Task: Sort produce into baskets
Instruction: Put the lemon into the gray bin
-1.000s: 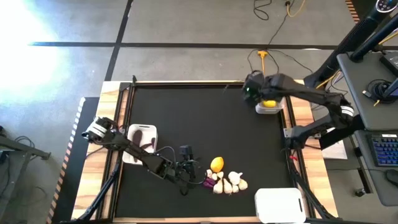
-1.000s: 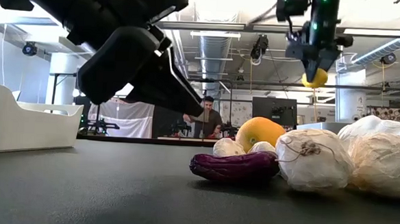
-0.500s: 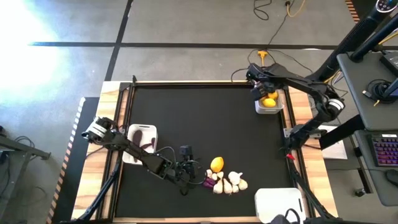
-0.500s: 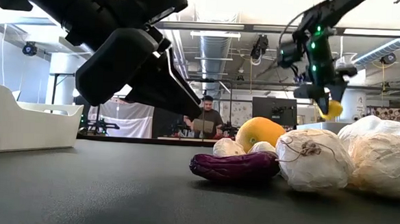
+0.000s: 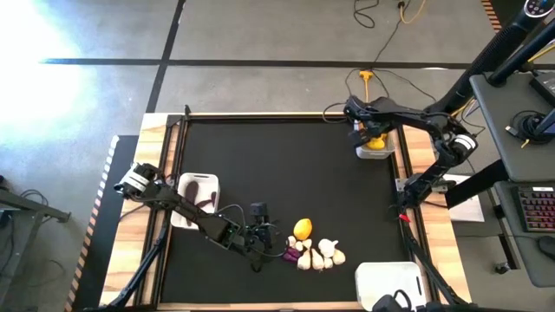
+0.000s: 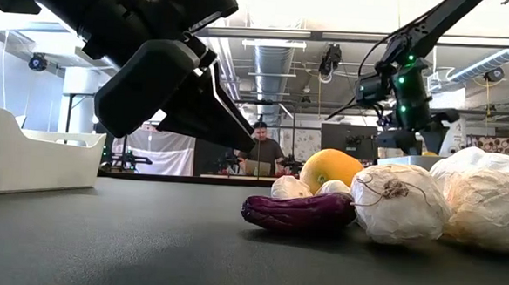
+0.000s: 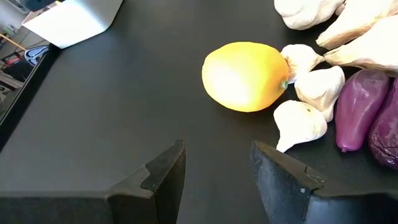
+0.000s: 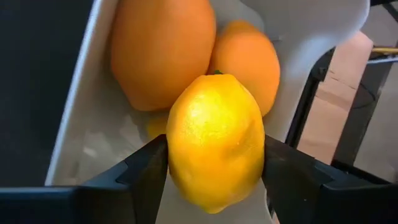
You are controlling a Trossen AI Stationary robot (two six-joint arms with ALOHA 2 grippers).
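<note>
My right gripper [image 5: 371,137] is shut on a yellow citrus fruit [image 8: 214,140] over the far-right white bin [image 5: 375,154], which holds two orange citrus fruits [image 8: 165,53] and a yellow one. My left gripper [image 7: 217,174] is open and empty, low over the table just left of the produce pile. The pile holds a yellow citrus fruit [image 7: 245,74], several whitish garlic bulbs [image 7: 301,121] and purple vegetables [image 7: 357,109], all lying on the table. The left bin [image 5: 198,199] holds a purple vegetable. A third bin [image 5: 390,284] stands at the near right. My right gripper pinches the yellow citrus fruit between its two fingers [image 8: 146,171], one on each of its long sides [image 8: 180,155], at about mid-length. The fingers come from above, pointing down into the bin. Whether the fruit touches the oranges below, I cannot tell.
The pile also shows in the low view, with the purple vegetable [image 6: 299,213] in front and large bulbs [image 6: 400,202] at the right. A raised frame [image 5: 260,115] runs round the black mat. A person sits in the room behind.
My right gripper has carried the yellow citrus fruit toward the table's right edge and down, over the far-right bin; in the low view the fruit has sunk out of sight behind the pile. It stays shut on the fruit.
</note>
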